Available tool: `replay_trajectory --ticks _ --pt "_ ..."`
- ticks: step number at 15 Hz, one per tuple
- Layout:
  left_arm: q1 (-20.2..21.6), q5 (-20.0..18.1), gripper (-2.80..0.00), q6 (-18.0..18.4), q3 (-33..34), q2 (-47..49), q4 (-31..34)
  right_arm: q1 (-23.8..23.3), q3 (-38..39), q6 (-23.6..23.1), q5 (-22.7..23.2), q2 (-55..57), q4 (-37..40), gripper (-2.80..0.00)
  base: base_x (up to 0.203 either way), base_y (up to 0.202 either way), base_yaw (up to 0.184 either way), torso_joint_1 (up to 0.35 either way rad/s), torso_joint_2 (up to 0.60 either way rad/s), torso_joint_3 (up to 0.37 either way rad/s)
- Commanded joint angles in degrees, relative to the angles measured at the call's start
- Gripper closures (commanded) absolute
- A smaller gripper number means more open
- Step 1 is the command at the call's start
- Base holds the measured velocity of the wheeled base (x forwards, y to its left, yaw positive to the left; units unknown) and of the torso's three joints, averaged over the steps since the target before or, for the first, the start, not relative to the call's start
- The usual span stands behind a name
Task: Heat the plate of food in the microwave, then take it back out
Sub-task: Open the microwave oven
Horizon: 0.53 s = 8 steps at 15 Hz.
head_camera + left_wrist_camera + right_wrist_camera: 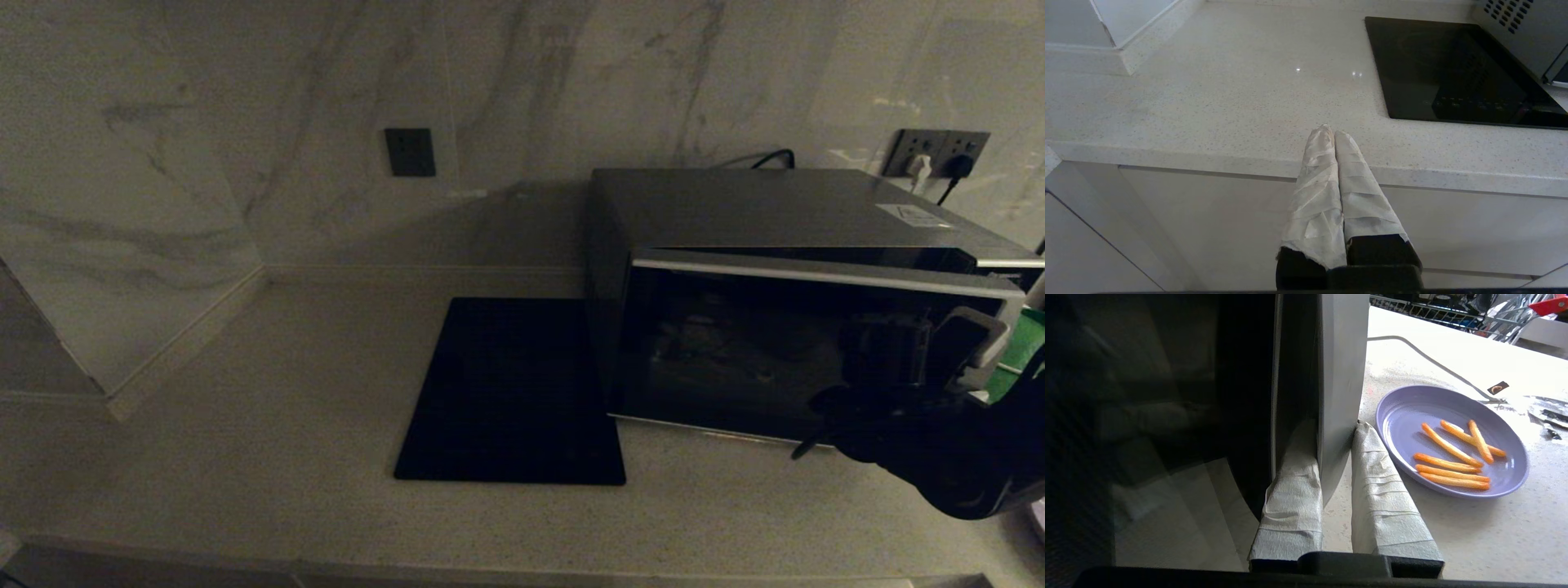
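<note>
The microwave (775, 208) stands at the right of the counter, its dark glass door (735, 351) standing slightly ajar at the right-hand side. My right gripper (971, 347) is at that edge of the door. In the right wrist view the gripper (1336, 428) is shut on the door's grey edge (1341, 375), one taped finger on each side. The plate of food (1400, 416), lilac with several orange fries (1453, 457), lies on the counter just beyond the door. My left gripper (1331, 132) is shut and empty, hanging at the counter's front edge.
A flat black square slab (510, 392) is set in the counter left of the microwave. A green object (1020, 351) shows at the far right behind my right arm. Wall sockets (939, 155) and a cable sit behind the oven. A marble wall closes the back and left.
</note>
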Motion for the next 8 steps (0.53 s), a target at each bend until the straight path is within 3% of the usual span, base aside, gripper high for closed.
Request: replay_trajectory --ticks 1,8 --pt "0.0 0.0 0.00 -0.1 0.0 0.0 0.0 2.7 1.5 0.0 -0.2 -3.0 -0.5 0.00 0.000 0.000 0.000 0.000 0.00 0.000" --pt "0.0 0.1 0.00 -0.1 0.0 0.0 0.0 8.4 8.1 -0.1 -0.5 -7.1 -0.5 0.00 0.000 0.000 0.000 0.000 0.00 0.000"
